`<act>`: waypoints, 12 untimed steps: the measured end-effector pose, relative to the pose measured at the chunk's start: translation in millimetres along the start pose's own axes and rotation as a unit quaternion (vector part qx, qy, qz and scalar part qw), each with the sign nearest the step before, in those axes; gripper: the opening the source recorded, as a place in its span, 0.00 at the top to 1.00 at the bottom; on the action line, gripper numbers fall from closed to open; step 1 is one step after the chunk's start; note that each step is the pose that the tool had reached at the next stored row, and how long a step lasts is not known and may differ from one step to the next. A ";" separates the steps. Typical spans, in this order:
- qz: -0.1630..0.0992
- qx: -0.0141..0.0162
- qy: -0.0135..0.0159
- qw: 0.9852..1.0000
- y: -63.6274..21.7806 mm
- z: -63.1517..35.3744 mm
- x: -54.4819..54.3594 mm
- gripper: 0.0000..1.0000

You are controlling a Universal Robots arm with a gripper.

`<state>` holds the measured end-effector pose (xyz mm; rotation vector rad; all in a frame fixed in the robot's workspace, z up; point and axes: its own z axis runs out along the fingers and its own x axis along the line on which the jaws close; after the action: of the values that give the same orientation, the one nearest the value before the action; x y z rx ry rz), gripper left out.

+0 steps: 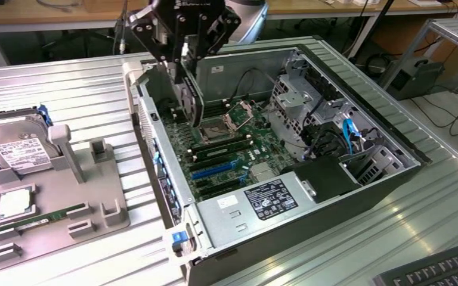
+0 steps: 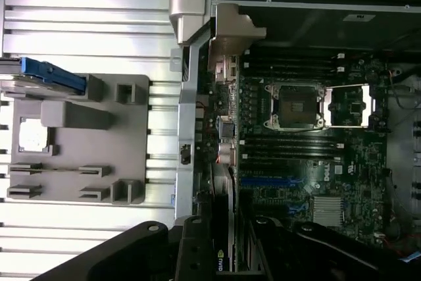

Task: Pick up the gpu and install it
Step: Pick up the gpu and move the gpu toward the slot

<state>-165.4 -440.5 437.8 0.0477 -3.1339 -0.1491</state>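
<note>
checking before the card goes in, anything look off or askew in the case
Nothing looks damaged or askew. The cpu socket looks empty with its retaining frame flipped open, and the tool holds the gpu on edge above the motherboard.

Computer case (image 1: 309, 233): is lying on its side on the table (image 1: 70, 89), open side up.
Motherboard (image 1: 257, 152): is lying flat on the case floor.
Processor socket (image 1: 213, 131): is sitting on the motherboard, toward the case's far end.
Power supply (image 1: 265, 199): is sitting inside the case at its near end.
Drive cage (image 1: 300, 101): is standing inside the case along the wall on the exterior view's right.
Graphics card (image 1: 191, 95): is hanging upright in the gripper (image 1: 186, 59), above the motherboard, near the case wall on the exterior view's left.
Tray (image 1: 62, 190): is lying on the table just beside the case, on the exterior view's left.
Hard drive (image 1: 18, 152), chip (image 1: 14, 204), memory stick (image 1: 38, 217): are resting on the tray.
</note>
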 end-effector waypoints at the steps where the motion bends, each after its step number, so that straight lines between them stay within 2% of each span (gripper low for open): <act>1: 0.000 0.000 0.000 1.000 -0.5 2.5 -7.4 0.74; 8: 0.000 0.000 0.001 1.000 -3.2 18.2 -47.6 0.74; 12: 0.000 0.001 0.001 1.000 -4.4 25.5 -66.1 0.74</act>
<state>-99.3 -440.4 411.8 0.0476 -3.1330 -0.1468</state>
